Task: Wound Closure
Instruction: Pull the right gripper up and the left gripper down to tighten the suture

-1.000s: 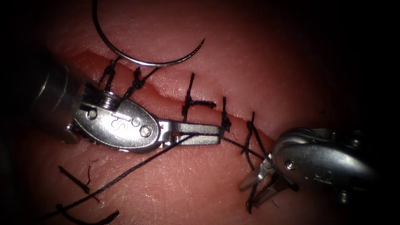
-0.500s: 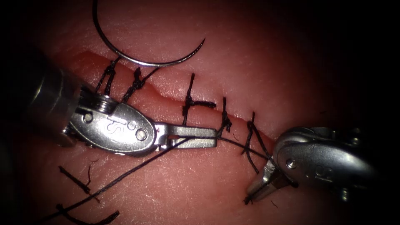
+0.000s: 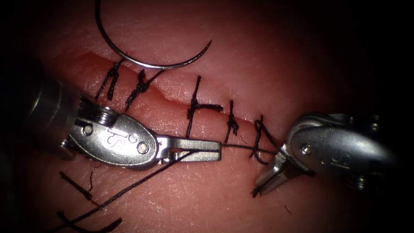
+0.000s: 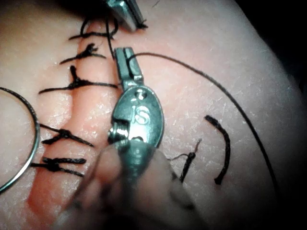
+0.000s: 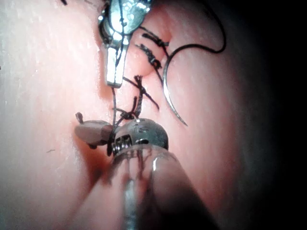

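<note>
- Nearest, cut ends of thread [image 3: 77,186] lie loose on the tissue [image 3: 267,64].
- The left gripper [image 3: 196,149] is clamped on the thread [image 3: 129,186]; the right gripper [image 3: 269,180], now closed, pinches the short end.
- Between them the strand has drawn taut over the last stitch [image 3: 258,140]; pull evenly, in opposite directions.
- Farthest, the needle [image 3: 146,62] rests free above the cut [image 3: 172,98].
</note>
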Motion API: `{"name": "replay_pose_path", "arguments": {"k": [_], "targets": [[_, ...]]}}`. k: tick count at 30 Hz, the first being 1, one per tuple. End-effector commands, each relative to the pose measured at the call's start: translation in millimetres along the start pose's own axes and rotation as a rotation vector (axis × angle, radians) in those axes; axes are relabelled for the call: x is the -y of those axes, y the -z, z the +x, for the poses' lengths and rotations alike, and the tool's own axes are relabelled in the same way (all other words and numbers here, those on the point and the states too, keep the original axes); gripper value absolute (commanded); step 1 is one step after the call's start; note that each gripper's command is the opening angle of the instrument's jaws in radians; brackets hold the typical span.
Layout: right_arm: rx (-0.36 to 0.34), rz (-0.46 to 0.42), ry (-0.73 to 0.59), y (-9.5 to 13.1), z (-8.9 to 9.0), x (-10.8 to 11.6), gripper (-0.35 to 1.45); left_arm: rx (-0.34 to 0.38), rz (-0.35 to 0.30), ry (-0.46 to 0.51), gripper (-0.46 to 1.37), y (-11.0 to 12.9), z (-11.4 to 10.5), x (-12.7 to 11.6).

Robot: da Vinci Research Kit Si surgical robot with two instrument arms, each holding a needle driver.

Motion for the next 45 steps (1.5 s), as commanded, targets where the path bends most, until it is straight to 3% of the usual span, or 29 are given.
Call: {"name": "replay_pose_path", "arguments": {"k": [1, 14, 28, 40, 45], "targets": [[-0.023, -0.032, -0.028, 0.3, -0.1, -0.1, -0.35, 0.001, -0.006, 0.000, -0.35, 0.1, 0.0, -0.2], [-0.192, -0.174, -0.216, 3.9, -1.6, -1.3, -0.35, 0.041, -0.041, 0.005, -0.35, 1.4, 1.0, -3.2], [-0.206, -0.278, -0.347, 5.8, -3.9, -1.9, -0.35, 0.064, -0.103, 0.024, -0.35, 1.7, 4.8, -8.9], [-0.199, -0.302, -0.367, 6.0, -5.1, -3.4, -0.35, 0.073, -0.115, 0.035, -0.35, 3.0, 5.9, -11.6], [-0.194, -0.317, -0.373, 5.9, -5.6, -3.8, -0.35, 0.061, -0.159, 0.049, -0.35, 3.6, 6.5, -13.2]]}}
